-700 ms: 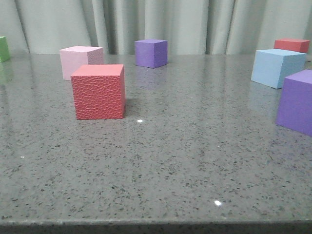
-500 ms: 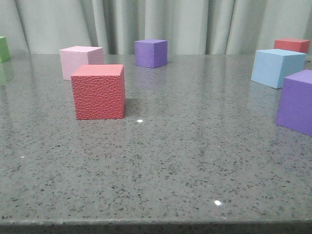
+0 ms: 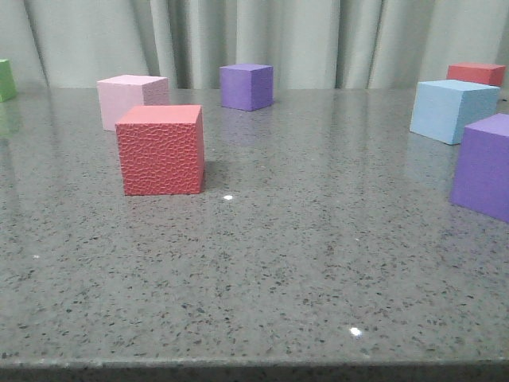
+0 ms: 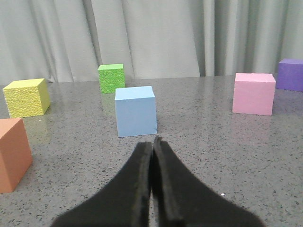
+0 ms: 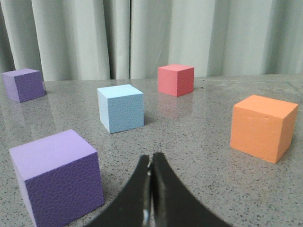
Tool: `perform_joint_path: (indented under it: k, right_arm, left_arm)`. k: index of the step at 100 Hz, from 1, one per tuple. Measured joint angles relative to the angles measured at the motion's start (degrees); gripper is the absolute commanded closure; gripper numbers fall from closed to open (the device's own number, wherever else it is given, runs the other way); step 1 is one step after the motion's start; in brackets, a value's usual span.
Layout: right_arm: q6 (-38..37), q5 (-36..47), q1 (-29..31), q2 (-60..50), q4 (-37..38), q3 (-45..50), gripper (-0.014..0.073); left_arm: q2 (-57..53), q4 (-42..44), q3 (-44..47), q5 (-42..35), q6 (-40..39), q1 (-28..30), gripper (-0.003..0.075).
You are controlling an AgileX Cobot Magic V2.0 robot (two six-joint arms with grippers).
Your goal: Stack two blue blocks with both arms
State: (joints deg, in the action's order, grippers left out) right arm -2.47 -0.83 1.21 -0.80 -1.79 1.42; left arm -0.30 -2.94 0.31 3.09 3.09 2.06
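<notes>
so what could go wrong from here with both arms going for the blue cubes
1. Both tools are shut: the left tool and right tool show fingers pressed together. Advancing like that would likely shove a blue block instead of straddling it.
2. The right arm's blue block has a purple cube close beside the approach line, which the arm could clip.
3. The left arm's blue block is not visible in the front view, so stacking alignment may be hard to check there.

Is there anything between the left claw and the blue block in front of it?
No. In the left wrist view, only bare grey table lies between the shut left claw and the blue block.
</notes>
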Motion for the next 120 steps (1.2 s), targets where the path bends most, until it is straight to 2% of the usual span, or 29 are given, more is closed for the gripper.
perform_joint_path:
  k: [27,39,56,74,89,105,112,120]
  right_arm:
    - [0.0,0.3,0.0,0.0,0.0,-0.1,0.0699]
    - [0.0,-2.4,0.0,0.0,0.0,-2.7,0.0698]
    - [0.0,-12.3,0.0,0.0,0.0,-9.6,0.0698]
    - [0.0,-24.1,0.0,1.0,0.0,-16.9,0.0698]
    - [0.0,-31.9,0.0,7.8,0.0,-23.7,0.0698]
    - [0.0,-34.3,0.0,16.8,0.0,-30.7,0.0693]
    - [0.0,-34.4,0.0,20.5,0.0,-33.5,0.068]
    - [0.0,-34.5,0.0,24.3,0.0,-36.2,0.062]
  left_arm:
    - [0.0,0.0,-0.3,-1.5,0.0,0.0,0.0739]
    - [0.0,0.0,-3.3,1.2,0.0,0.0,0.0739]
    - [0.4,0.0,-13.0,9.8,0.0,0.0,0.0739]
    - [6.3,0.0,-23.6,19.1,0.0,0.0,0.0739]
    - [13.4,-0.5,-32.2,25.5,0.0,0.0,0.0739]
    - [21.2,-1.7,-38.5,28.6,0.0,0.0,0.0736]
    - [24.4,-2.0,-40.4,29.7,0.0,0.0,0.0701]
    - [28.0,-2.1,-42.2,30.8,0.0,0.0,0.0587]
